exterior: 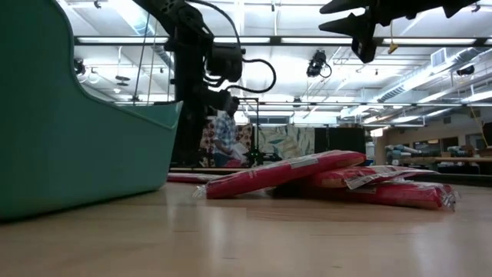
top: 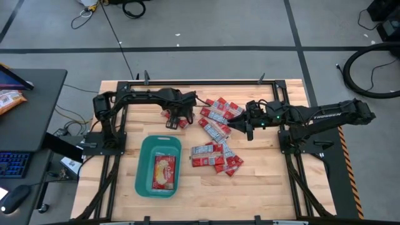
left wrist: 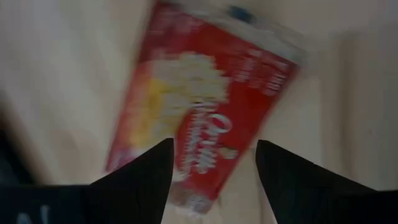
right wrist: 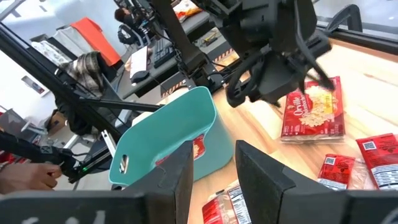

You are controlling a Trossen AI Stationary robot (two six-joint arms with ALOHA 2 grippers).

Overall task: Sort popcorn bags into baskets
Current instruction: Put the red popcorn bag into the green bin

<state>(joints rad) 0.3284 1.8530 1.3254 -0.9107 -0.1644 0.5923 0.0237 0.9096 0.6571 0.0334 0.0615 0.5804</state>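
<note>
— What do we look like from above?
— Two dark, jointed arms; our right arm (top: 325,115) carries white lettering and a small green light by the wrist.
— And up close?
— Black wedge-shaped fingers (left wrist: 134,180), with black cables looping off our left arm (exterior: 201,54).

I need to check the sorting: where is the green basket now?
In the high view the green basket sits on the table's left half, near the front edge, left of the loose popcorn bags.
</note>
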